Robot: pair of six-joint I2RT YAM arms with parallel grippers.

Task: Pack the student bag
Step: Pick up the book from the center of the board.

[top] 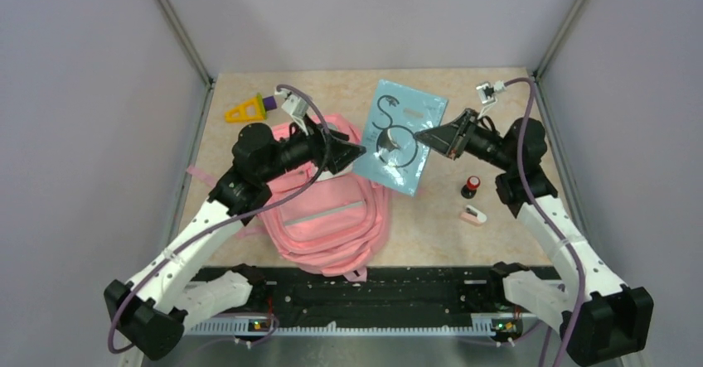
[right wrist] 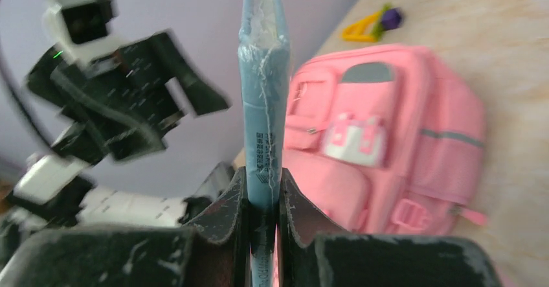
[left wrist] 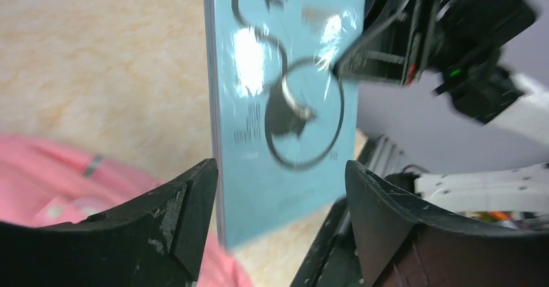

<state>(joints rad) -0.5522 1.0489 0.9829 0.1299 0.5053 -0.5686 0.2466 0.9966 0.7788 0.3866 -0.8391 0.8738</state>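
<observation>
Looking down, you have a beige table (top: 332, 84) boxed by grey walls (top: 83, 135), open at 6 o'clock. Your right gripper (top: 419, 136) clamps the blue book (top: 406, 108); left gripper (top: 360, 151) gapes.

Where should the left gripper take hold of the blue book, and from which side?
On its free edge, opposite the edge that the right gripper is shut on. Come from the side of the student bag, one finger on each face: the blue book is thin and flat, held up, so only its thickness fits between the open jaws of the left gripper.
</observation>
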